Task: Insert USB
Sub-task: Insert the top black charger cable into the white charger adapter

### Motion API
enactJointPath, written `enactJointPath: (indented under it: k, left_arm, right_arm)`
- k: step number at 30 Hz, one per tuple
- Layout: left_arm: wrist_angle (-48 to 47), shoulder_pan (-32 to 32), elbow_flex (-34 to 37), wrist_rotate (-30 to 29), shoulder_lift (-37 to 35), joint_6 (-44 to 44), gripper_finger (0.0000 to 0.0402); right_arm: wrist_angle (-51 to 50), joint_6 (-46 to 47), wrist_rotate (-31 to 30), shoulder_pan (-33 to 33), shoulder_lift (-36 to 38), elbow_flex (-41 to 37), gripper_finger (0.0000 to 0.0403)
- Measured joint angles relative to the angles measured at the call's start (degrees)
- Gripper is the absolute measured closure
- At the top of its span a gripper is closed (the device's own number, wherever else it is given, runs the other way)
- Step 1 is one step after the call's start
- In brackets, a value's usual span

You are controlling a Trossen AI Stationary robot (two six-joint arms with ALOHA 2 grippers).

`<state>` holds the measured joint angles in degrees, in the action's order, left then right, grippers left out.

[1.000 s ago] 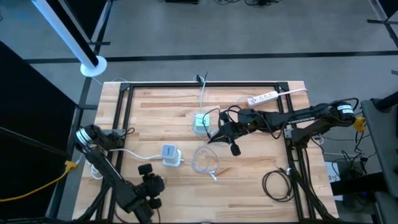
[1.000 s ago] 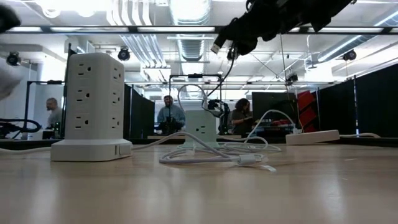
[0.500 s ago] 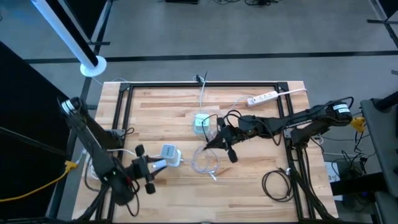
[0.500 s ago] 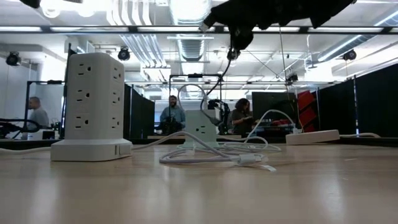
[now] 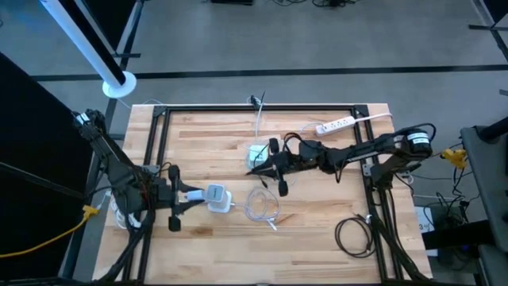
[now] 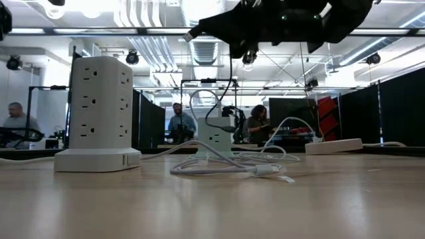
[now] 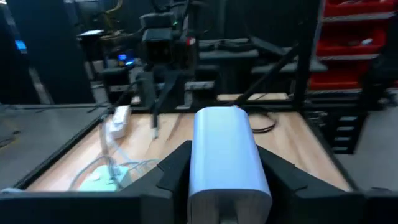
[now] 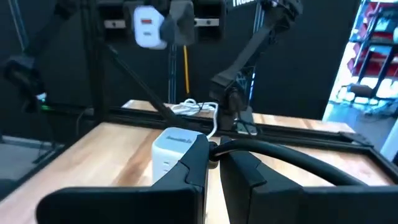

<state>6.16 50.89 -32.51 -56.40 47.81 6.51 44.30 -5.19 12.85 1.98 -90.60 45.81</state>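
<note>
Here the left gripper (image 5: 193, 198) clamps a white plug near the white power tower (image 5: 216, 197); just beyond that tower, the right gripper (image 5: 255, 168) pinches a black USB cable (image 8: 298, 163).

A white power strip (image 5: 334, 125) lies at the far right of the wooden surface (image 5: 206, 135). A coiled black cable (image 5: 355, 236) rests near the right front corner.

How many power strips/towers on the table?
3: tower at the left pincer, small tower mid-table by the right pincer, flat strip at the far edge.
</note>
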Motion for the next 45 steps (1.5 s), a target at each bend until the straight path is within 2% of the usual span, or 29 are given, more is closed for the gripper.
enactJointPath:
  k: [6,15,18,23,28,33,37,45]
  left_arm:
    - [0.2,-1.2,1.3,6.1,-1.9,-1.3,0.0284]
    - [0.3,-6.1,2.7,2.3,-2.2,-6.3,0.0284]
    - [0.3,-9.8,4.5,1.9,-2.1,-4.2,0.0284]
    - [0.4,-15.4,7.5,1.1,-0.8,-3.7,0.0284]
    - [0.5,-18.1,8.1,-2.6,1.5,-10.2,0.0284]
    - [-0.1,-18.3,8.3,-5.9,3.0,-14.8,0.0284]
    - [-2.1,-18.3,8.3,-9.3,3.6,-12.7,0.0284]
    - [-6.7,-18.3,8.3,-10.6,5.0,-6.0,0.0284]
  right_arm:
    - [1.2,-7.7,5.1,-0.1,-3.7,2.7,0.0389]
    - [0.9,-6.3,5.1,1.3,-7.8,7.8,0.0389]
    - [1.0,-4.4,5.2,2.3,-7.8,8.6,0.0389]
    - [0.1,4.5,5.2,5.7,-6.4,9.0,0.0389]
    - [-2.7,18.7,5.8,12.1,-4.0,9.1,0.0389]
    - [-1.9,32.5,11.7,19.4,-2.6,9.1,0.0389]
    - [-1.4,35.6,15.9,23.5,-2.0,9.5,0.0389]
    - [-1.2,39.8,20.8,25.8,-1.4,12.2,0.0389]
